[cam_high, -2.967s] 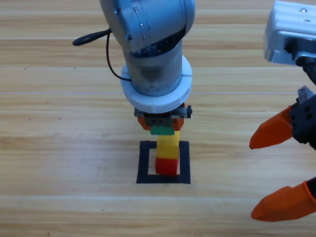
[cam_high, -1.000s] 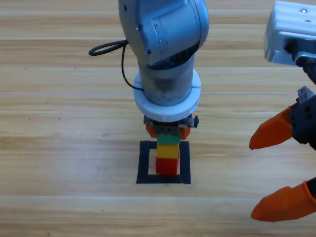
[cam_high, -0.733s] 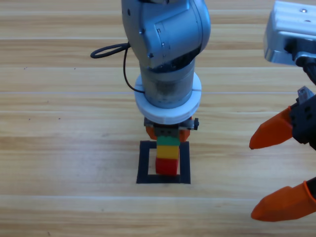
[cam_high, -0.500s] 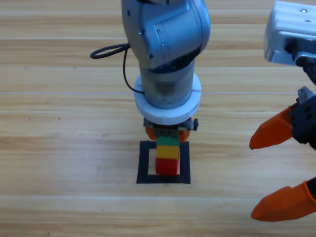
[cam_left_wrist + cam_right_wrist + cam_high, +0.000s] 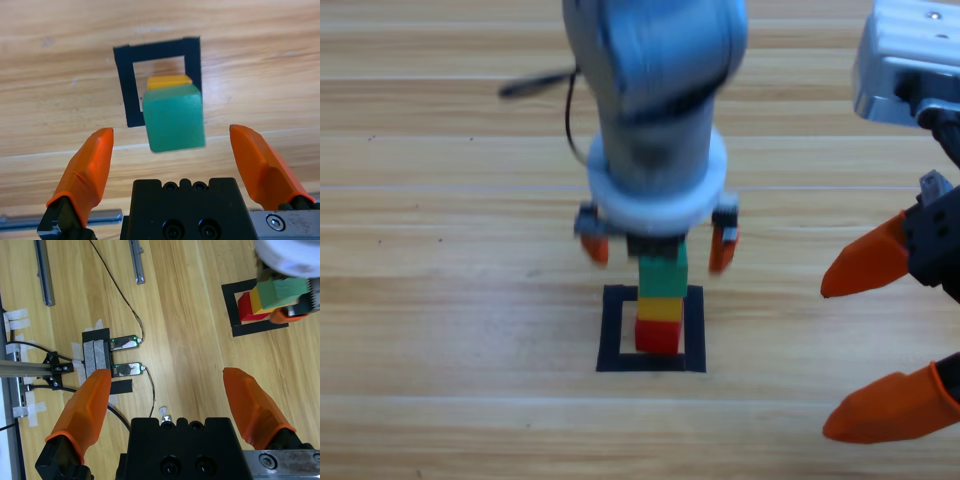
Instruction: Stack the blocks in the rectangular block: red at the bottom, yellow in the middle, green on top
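Observation:
Inside the black tape square (image 5: pixel 612 330) (image 5: pixel 122 100) stands a three-cube stack: the red cube (image 5: pixel 658 337) at the bottom, the yellow cube (image 5: pixel 660 309) on it, the teal-green cube (image 5: pixel 663 275) (image 5: pixel 174 118) on top. My left gripper (image 5: pixel 656 246) (image 5: pixel 174 155) hangs directly over the stack, open, its orange jaws spread to either side of the green cube without touching it. In the right wrist view the stack (image 5: pixel 267 295) shows at the upper right. My right gripper (image 5: pixel 880 340) (image 5: pixel 167 407) waits open at the right edge.
The left arm's grey body (image 5: pixel 655 90) and its black cable (image 5: pixel 535 85) cover the table behind the stack. Elsewhere on the table, the right wrist view shows cables, metal rails (image 5: pixel 42 270) and a taped-down black box (image 5: pixel 97 357).
The left gripper's jaws have opened wide, letting go of the green cube, which now rests on the yellow one. The right arm has held still.

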### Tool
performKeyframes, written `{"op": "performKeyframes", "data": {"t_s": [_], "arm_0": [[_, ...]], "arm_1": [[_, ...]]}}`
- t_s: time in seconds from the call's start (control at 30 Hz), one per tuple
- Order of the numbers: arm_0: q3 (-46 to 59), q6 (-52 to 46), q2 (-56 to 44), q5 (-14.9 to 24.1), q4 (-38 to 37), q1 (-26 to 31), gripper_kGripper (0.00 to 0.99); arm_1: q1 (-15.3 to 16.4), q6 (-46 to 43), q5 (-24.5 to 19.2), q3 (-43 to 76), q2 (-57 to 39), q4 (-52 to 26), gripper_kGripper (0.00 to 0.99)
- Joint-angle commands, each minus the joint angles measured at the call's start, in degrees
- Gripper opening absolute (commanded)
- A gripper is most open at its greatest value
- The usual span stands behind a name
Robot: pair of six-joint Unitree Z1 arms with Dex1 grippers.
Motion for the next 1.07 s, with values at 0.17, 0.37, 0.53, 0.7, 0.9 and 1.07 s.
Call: {"op": "performKeyframes", "data": {"t_s": [0.17, 0.37, 0.53, 0.7, 0.9, 1.07], "arm_0": [[-7.0, -2.4, -13.8, 9.1, 9.3, -5.6, 0.99], [16.0, -11.1, -29.5, 18.7, 7.7, -15.1, 0.99], [28.5, -16.4, -33.3, 25.5, 7.1, -26.9, 0.99], [39.9, -15.8, -36.2, 28.0, 0.5, -33.1, 0.99], [45.4, -17.8, -38.1, 27.7, -0.6, -34.3, 0.99], [46.1, -19.2, -38.3, 27.5, -0.6, -34.4, 0.99]], "arm_1": [[1.8, -0.2, -2.0, 2.3, 0.5, -1.0, 0.989], [1.8, -0.2, -2.5, 2.5, 0.7, -1.4, 0.989], [1.8, -0.2, -2.7, 2.6, 0.7, -1.4, 0.989], [1.8, -0.2, -2.9, 2.6, 0.7, -1.5, 0.989], [1.8, -0.1, -3.3, 2.5, 1.0, -1.6, 0.989], [1.8, 0.0, -3.7, 2.5, 1.2, -1.6, 0.989]]}}
